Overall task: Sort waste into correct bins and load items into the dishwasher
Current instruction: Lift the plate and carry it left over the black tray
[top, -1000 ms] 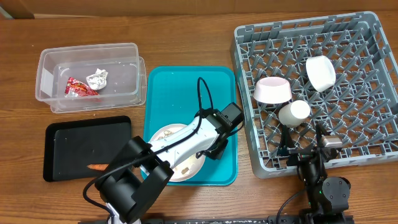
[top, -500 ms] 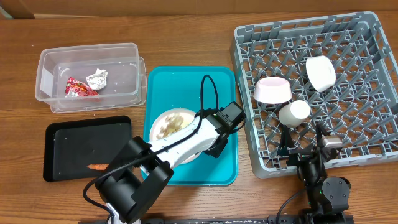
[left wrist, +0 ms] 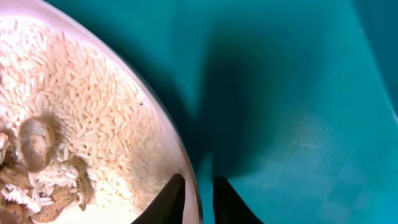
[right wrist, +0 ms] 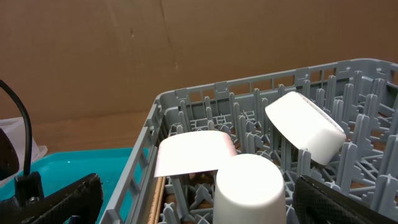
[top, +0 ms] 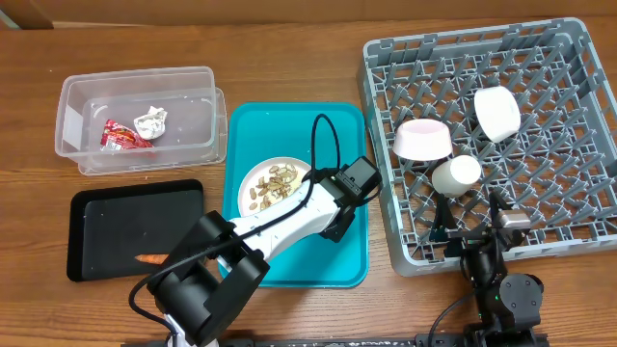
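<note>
Overhead, a teal tray (top: 289,130) lies in the middle of the wooden worktop (top: 289,58). A white plate (top: 275,188) sits in the tray's left half, covered with brownish food scraps. The left arm (top: 289,217) reaches diagonally across the tray, and its black wrist end hangs over the plate's right edge.

In the left wrist view the left gripper (left wrist: 199,202) has its jaws closing on the plate's rim. One dark fingertip (left wrist: 174,199) sits inside the rim on the rice, and the other is outside over the teal surface. The plate carries white rice grains and a few brown lumps.

A grey dish rack (top: 549,183) stands to the right of the tray. It holds a pink bowl (top: 422,140) turned upside down, a white bowl (top: 496,113) tipped on its side further back, and a white cup (top: 455,175) just in front of the pink bowl.

The right arm (top: 496,260) sits at the rack's near edge. In the right wrist view the right gripper (right wrist: 205,205) has its jaws spread wide and holds nothing. It faces the cup with its fingers reaching in over the rack's near edge.

At the far left a clear plastic bin (top: 135,75) contains a red wrapper (top: 123,137) and a crumpled white scrap (top: 150,121). In front of the bin a black tray (top: 116,226) holds one small orange piece (top: 151,258).
</note>
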### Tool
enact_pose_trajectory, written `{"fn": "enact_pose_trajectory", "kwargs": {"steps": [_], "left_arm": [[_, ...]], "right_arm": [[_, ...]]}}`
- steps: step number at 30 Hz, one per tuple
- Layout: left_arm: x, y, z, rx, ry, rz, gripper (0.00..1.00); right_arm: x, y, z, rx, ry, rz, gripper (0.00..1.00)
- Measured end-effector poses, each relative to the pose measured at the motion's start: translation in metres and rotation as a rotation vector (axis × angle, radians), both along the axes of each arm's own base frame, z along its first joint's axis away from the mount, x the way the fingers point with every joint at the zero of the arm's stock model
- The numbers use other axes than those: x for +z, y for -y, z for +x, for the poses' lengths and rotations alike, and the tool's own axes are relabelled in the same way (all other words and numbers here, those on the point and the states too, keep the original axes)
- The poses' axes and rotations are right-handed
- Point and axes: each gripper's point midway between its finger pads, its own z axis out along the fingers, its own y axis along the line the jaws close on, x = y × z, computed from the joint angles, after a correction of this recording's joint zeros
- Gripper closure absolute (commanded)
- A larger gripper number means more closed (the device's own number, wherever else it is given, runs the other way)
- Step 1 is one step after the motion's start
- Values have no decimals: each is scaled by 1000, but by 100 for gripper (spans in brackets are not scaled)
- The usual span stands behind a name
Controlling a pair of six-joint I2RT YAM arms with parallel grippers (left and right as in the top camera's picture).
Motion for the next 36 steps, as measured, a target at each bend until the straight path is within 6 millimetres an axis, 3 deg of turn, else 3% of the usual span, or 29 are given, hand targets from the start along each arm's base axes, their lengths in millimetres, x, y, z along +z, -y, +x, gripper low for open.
{"fn": "enact_pose_trajectory", "kwargs": {"steps": [6, 10, 18, 23, 30, 36], "left_arm": [[-3, 1, 1, 0, 9, -11, 86], [-6, -4, -1, 1, 5, 6, 96], [-1, -14, -7, 8, -6, 61, 96], [18, -24, -10, 50, -35, 128, 96], [66, -3, 10, 123, 15, 71, 96], [81, -13, 7, 215, 21, 106, 96]], "right_arm": [[0, 0, 0, 0, 0, 0, 0], [0, 0, 0, 0, 0, 0, 0], [0, 0, 0, 0, 0, 0, 0], [0, 0, 0, 0, 0, 0, 0], [0, 0, 0, 0, 0, 0, 0], [0, 0, 0, 0, 0, 0, 0]]}}
